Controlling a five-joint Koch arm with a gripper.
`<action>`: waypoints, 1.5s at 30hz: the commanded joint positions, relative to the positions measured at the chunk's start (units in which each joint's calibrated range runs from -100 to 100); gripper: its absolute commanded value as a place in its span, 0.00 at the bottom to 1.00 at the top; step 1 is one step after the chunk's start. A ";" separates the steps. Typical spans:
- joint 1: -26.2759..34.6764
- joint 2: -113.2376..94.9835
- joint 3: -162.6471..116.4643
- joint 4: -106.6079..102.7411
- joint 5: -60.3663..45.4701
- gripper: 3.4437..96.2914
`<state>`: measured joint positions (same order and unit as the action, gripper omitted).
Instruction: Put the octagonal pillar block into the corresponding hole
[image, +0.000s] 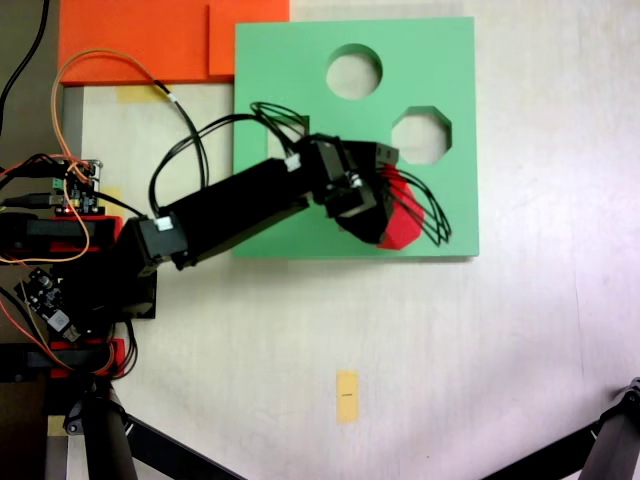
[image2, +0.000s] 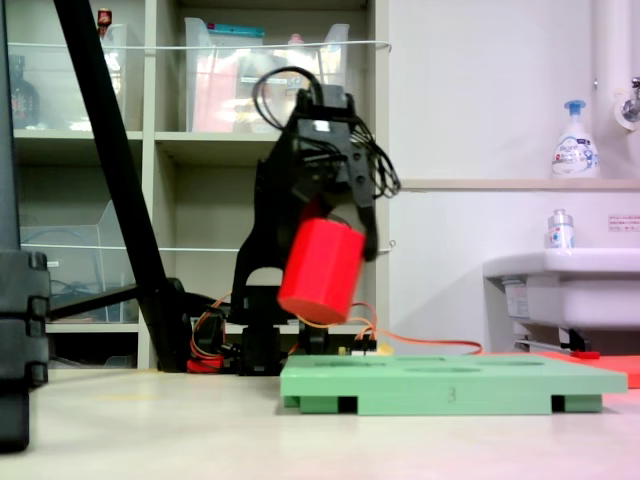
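Observation:
The red octagonal pillar block (image: 402, 215) (image2: 321, 270) hangs tilted in the air, held by my black gripper (image: 375, 205) (image2: 335, 215), which is shut on its upper end. It floats well above the light-green foam board (image: 270, 80) (image2: 450, 385). In the first exterior view the block lies over the board's lower middle, below and left of the eight-sided hole (image: 421, 134). A round cutout (image: 354, 72) sits farther up the board. My arm covers the board's left-middle part.
Orange foam pieces (image: 150, 40) lie at the first exterior view's top left. Circuit boards and wires (image: 70, 185) sit by the arm's base. A yellow tape mark (image: 347, 396) is on the table. Black tripod legs (image2: 120, 180) and a sink (image2: 565, 285) flank the scene.

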<state>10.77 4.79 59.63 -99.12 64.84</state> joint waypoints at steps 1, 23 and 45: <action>1.61 5.83 7.17 -0.88 3.61 0.43; 4.10 21.47 7.37 14.33 9.33 0.43; 5.86 31.80 9.76 30.90 9.96 0.43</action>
<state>16.00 34.34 68.74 -72.20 73.97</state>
